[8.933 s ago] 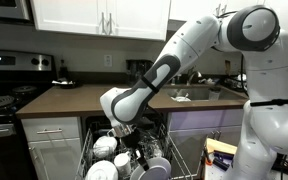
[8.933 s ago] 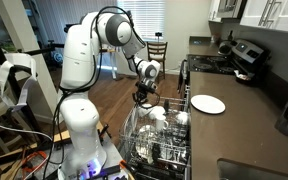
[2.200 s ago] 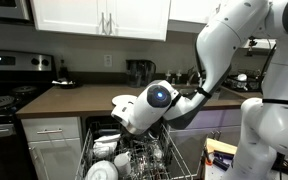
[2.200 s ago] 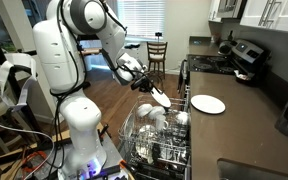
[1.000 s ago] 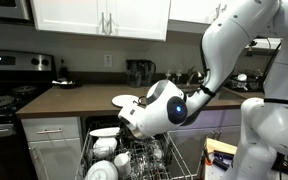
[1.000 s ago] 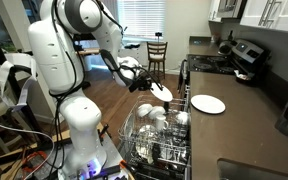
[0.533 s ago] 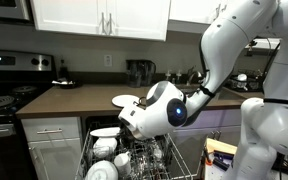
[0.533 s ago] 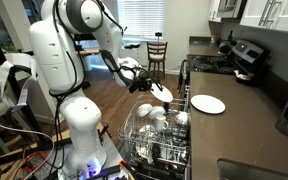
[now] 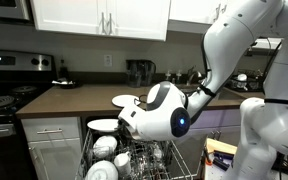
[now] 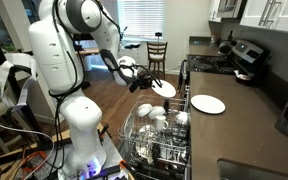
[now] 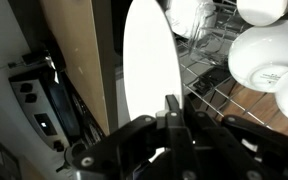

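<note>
Pinching the lower rim of a round white ceramic plate (image 11: 149,60), mid-frame in the wrist view, long axis straight up from the gripper (image 11: 170,108). Hanging above the wire dishwasher rack (image 10: 130,142), lower centre in an exterior view.

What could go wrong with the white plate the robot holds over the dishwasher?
The jaws pinch the plate only at its rim, so it might slip and smash onto the bowls in the rack below. It also hangs close to the countertop edge, so a swing could chip it there.
</note>
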{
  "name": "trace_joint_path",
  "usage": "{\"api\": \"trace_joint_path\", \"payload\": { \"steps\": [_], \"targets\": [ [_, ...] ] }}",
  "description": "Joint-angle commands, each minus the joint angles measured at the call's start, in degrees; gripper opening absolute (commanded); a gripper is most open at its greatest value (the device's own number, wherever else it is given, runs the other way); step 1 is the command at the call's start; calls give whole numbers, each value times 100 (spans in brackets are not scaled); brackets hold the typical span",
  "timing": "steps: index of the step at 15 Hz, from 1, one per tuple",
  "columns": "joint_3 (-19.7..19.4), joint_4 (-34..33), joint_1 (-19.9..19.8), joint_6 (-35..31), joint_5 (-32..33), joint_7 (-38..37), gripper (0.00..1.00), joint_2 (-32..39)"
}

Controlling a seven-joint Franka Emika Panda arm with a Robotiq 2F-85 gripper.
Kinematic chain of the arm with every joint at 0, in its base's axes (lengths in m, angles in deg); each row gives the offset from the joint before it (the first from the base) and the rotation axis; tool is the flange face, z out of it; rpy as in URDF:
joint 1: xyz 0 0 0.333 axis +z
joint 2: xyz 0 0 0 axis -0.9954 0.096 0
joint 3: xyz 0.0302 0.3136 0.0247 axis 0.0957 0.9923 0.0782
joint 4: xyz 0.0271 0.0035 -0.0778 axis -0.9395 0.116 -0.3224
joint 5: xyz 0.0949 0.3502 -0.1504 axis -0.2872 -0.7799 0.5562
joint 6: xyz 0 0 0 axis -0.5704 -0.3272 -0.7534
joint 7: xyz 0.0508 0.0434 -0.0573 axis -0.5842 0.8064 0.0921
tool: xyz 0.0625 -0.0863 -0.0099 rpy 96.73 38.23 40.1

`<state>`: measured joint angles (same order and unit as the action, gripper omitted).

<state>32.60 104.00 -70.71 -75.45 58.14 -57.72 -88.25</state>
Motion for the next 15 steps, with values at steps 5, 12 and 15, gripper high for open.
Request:
{"api": "trace_joint_path", "payload": {
  "steps": [5,12,15],
  "targets": [
    [54,-307,108,461,922,-489,2,43],
    [-24,-848,31,926,1056,-443,2,541],
    [-51,-1071,2,1128,1071,-419,2,795]
  ]
}}
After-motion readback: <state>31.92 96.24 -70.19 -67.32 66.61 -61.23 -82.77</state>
